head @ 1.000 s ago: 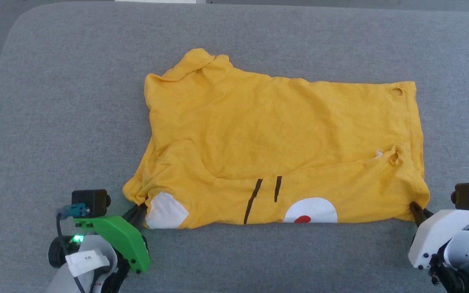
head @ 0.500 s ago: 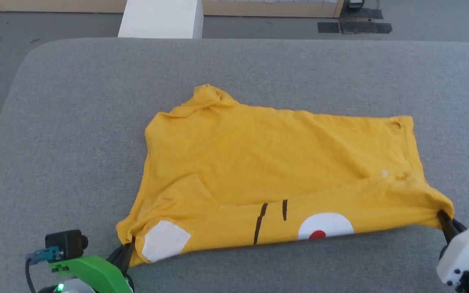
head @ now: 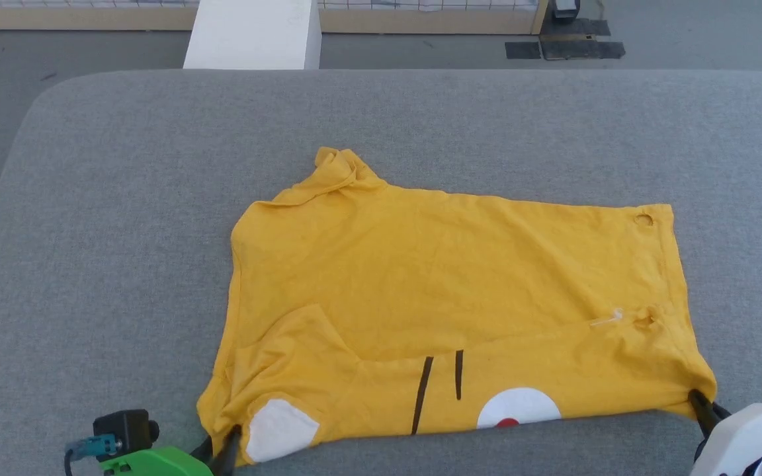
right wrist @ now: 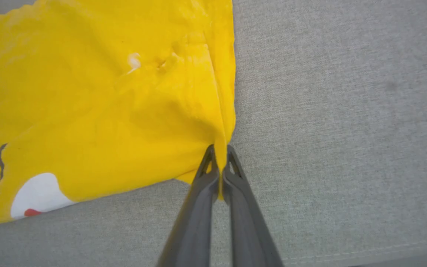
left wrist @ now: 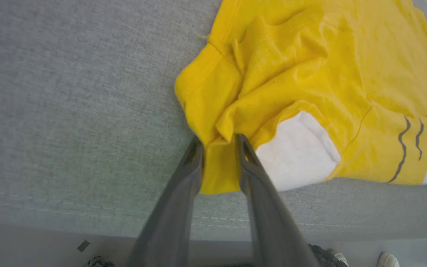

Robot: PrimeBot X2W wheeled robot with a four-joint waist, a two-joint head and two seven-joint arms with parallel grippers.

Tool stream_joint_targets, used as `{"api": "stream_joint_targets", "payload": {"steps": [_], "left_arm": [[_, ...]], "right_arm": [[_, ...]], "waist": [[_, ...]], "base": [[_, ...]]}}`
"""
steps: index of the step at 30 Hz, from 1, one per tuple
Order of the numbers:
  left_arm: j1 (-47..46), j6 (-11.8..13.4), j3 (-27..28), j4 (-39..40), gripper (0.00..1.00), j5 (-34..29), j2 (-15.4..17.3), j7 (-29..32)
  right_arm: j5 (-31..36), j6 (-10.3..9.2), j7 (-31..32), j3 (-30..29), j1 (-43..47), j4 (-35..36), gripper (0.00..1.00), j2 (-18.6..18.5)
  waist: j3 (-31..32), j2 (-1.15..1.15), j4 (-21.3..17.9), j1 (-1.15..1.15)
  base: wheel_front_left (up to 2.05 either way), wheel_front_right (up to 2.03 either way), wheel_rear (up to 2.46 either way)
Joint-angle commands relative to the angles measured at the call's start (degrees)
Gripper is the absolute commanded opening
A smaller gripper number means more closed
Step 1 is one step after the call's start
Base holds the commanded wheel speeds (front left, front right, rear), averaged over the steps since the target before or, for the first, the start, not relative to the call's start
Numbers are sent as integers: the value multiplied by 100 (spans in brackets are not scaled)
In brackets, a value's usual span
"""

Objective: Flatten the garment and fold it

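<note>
Right gripper [right wrist: 219,157] pinches the garment [right wrist: 98,100] corner on grey cloth

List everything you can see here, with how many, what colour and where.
T-shirt: one, yellow with white patches and black stripes, spread on the table, near edge folded over.
table: one, grey fabric top, under the shirt.
block: one, white, on the floor beyond the table's far edge.
wooden rail: one, pale wood, along the far floor.
floor patches: two, black, right of the block.
left end effector: one, dark fingers, parted around the shirt's near left corner.
right end effector: one, dark fingers, pinching the shirt's near right corner.
</note>
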State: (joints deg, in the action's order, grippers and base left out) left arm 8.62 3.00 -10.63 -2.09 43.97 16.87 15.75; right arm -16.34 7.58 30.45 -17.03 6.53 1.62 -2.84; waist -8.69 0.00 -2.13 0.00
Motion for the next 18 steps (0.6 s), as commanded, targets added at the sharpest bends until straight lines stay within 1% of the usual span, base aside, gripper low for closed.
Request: {"api": "stream_joint_targets", "payload": {"steps": [1,2,7,11,13,15,18], "left_arm": [[-112,-43,5,-77,100,35,-36,-76],[-134,-60,0,-133,100,36,-47,-102],[-181,-38,88,-158,100,-9,-30,-296],[-153,58,265,174,100,-172,56,-636],[-182,180,390,431,100,-422,97,-1012],[-233,207,411,718,100,-764,138,-1477],[-307,260,370,1069,100,-1274,48,-2302]], "right_arm": [[-9,-9,-77,16,-82,-58,76,-4],[-8,-9,-110,27,-103,-104,100,-4],[-90,-9,-191,45,-169,-114,100,-4],[-71,-9,-347,-33,-217,237,100,-4],[68,-9,-599,-9,-283,542,100,-4],[286,-9,-974,206,-360,856,100,-49],[528,-9,-1668,244,-505,1133,100,-38]], "waist": [[33,0,-4,0],[49,0,-3,0],[108,0,12,0],[121,0,25,0],[116,0,24,0],[105,0,11,0],[88,0,-8,0]], "base": [[0,0,0],[0,0,0],[0,0,0],[0,0,0],[0,0,0],[0,0,0],[0,0,0]]}}
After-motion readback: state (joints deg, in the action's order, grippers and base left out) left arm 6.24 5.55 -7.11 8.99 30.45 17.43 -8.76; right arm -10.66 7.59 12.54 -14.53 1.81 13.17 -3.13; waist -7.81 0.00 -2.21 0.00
